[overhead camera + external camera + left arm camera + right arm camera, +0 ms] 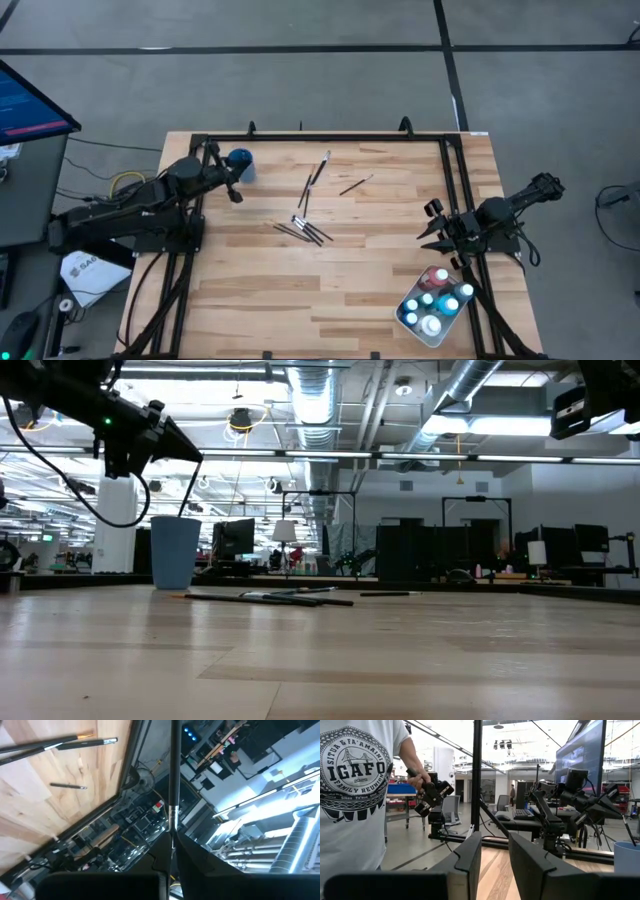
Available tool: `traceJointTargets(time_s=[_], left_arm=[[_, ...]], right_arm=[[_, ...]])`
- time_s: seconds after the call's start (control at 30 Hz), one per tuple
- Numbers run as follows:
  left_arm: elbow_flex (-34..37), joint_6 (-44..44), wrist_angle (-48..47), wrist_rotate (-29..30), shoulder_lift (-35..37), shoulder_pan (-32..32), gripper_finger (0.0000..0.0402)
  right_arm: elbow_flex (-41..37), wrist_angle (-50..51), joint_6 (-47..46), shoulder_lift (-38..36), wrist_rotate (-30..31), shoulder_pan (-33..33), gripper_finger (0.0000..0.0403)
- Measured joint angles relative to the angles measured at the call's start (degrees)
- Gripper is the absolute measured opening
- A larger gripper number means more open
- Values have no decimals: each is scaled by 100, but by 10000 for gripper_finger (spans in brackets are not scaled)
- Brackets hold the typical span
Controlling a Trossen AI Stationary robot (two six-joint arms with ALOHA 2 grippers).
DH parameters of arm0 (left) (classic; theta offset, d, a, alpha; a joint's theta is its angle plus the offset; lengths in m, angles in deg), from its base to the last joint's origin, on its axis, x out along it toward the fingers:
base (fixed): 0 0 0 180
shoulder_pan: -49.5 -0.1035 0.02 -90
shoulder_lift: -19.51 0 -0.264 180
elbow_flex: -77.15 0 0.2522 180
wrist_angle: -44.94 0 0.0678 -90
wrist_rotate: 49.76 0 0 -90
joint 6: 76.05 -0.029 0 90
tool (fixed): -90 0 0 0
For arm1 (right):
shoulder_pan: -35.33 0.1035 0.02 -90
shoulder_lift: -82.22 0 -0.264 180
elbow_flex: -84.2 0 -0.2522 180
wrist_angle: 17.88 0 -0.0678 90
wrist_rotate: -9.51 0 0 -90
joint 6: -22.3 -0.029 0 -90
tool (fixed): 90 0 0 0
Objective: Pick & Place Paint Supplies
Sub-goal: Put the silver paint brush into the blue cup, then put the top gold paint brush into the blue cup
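The left gripper (172, 851) holds one paintbrush (173, 780) upright in closed jaws above the blue cup (241, 165). Judged step: brush delivery; next, centre over the cup and release. The right gripper (436, 228) waits, jaws narrowly apart. Remaining brushes (305, 231) lie mid-table (250, 300); bottles (435, 300) fill the tray (409, 325). A person (355, 795) stands beyond.

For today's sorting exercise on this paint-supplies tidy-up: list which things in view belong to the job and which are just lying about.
Belong to the job:
- paintbrushes scattered mid-table
- paint bottles in the white tray
- blue cup, below the left gripper, which holds a brush
- right gripper, open

Just lying about:
- monitor and cables off the table
- person behind
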Motion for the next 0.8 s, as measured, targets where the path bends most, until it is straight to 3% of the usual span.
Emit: traceJointTargets(time_s=[0.47,0.6,0.7,0.8], left_arm=[[2,-280,196,123,-4,-28,71],[-6,-1192,1845,128,-261,-24,79],[-259,-2562,3574,187,-765,-24,79],[-718,-3587,4460,163,-1254,6,74]], right_arm=[[2,-1,1,0,0,0,92],[2,0,2,0,0,0,92],[2,0,0,0,2,0,92],[0,0,1,0,0,-1,92]])
